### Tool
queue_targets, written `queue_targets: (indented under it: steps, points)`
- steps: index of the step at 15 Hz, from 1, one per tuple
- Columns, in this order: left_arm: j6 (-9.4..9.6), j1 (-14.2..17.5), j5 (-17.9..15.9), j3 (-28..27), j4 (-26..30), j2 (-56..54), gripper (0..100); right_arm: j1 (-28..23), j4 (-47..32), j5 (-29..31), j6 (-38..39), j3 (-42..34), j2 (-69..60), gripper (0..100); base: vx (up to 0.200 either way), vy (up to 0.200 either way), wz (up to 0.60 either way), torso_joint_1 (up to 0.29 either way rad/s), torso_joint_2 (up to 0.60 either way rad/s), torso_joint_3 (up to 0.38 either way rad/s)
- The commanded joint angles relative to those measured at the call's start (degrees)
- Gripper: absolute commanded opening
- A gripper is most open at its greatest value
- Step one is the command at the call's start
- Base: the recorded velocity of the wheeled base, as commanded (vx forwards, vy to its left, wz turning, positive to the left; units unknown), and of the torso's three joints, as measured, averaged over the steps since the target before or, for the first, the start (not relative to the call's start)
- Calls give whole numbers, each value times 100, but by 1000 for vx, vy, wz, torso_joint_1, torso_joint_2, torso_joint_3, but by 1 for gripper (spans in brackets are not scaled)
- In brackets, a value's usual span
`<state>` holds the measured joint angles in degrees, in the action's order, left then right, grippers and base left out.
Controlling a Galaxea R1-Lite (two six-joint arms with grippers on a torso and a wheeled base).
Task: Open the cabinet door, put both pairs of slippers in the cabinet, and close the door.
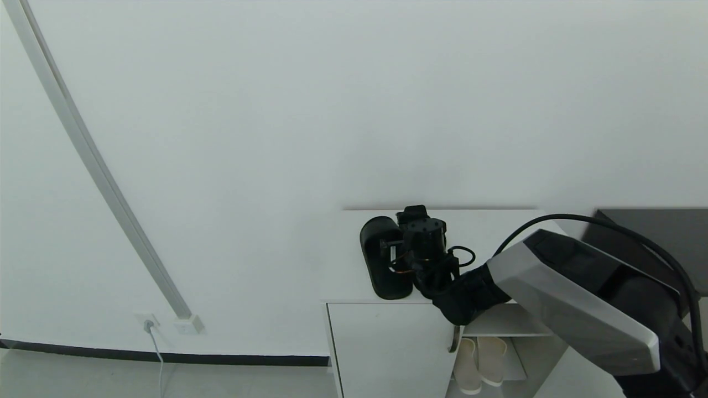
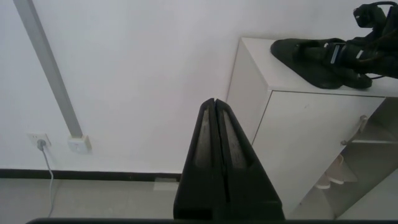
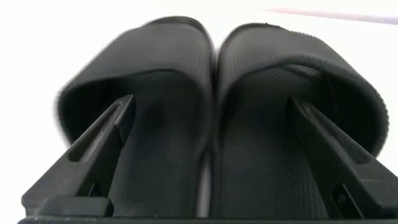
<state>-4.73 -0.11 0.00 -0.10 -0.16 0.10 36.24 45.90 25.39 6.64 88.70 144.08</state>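
A pair of black slippers (image 1: 380, 260) lies side by side on top of the white cabinet (image 1: 498, 226). My right gripper (image 1: 391, 251) is open at them, one finger (image 3: 99, 149) inside the strap of one black slipper (image 3: 143, 112) and the other finger (image 3: 323, 146) inside the second black slipper (image 3: 292, 106), so their touching inner sides lie between the fingers. A pair of white slippers (image 1: 481, 359) stands on a lower shelf in the cabinet's open right half. My left gripper (image 2: 214, 149) is shut and empty, left of the cabinet (image 2: 298, 143).
The cabinet's left door (image 1: 392, 348) is closed, with a handle (image 1: 454, 338) at its right edge. A wall socket with a plugged cable (image 1: 148, 325) and a slanted grey conduit (image 1: 99, 166) are on the wall to the left. A dark surface (image 1: 658, 232) adjoins the cabinet on the right.
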Motion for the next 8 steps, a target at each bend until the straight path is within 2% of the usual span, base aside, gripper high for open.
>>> queue_targets:
  steps: [1, 8]
  points:
    - [-2, 2, 0, 1, -2, -1, 0, -21, -28, 1, -5, 148, 155, 0, 0, 0, 0, 0, 0, 0]
    - [-2, 2, 0, 1, -2, -1, 0, -21, 7, 18, -119, 130, 129, 0, 0, 0, 0, 0, 0, 0]
